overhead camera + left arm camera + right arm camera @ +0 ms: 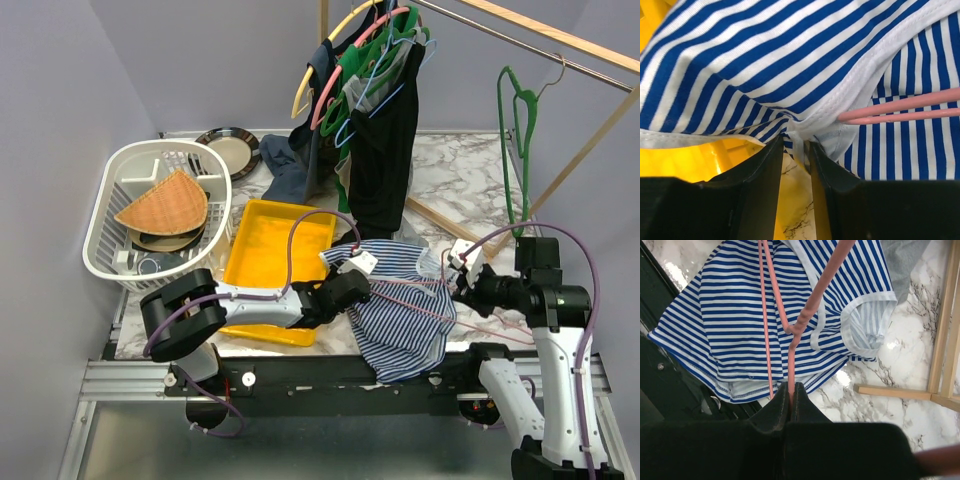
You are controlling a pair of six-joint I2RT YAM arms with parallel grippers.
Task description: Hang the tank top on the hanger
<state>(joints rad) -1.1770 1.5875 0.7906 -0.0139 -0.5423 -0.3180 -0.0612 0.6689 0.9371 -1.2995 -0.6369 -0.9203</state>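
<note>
The blue-and-white striped tank top (405,305) lies at the table's front edge, its hem hanging over. The thin pale-pink hanger (420,296) lies across it. My left gripper (358,283) is closing on the tank top's white-edged strap, not yet pinched between the fingers in the left wrist view (796,145), where the hanger's rods (900,110) reach under the cloth. My right gripper (462,276) is shut on the hanger's arm, just beside the hook's neck. In the right wrist view the hanger (790,325) runs from the closed jaws over the tank top (735,315).
A yellow tray (275,245) sits left of the tank top, a white dish basket (160,210) further left. A black garment (385,150) and coloured hangers hang from the rack behind. A green hanger (515,150) hangs at right. A wooden rack foot (900,390) lies on the marble.
</note>
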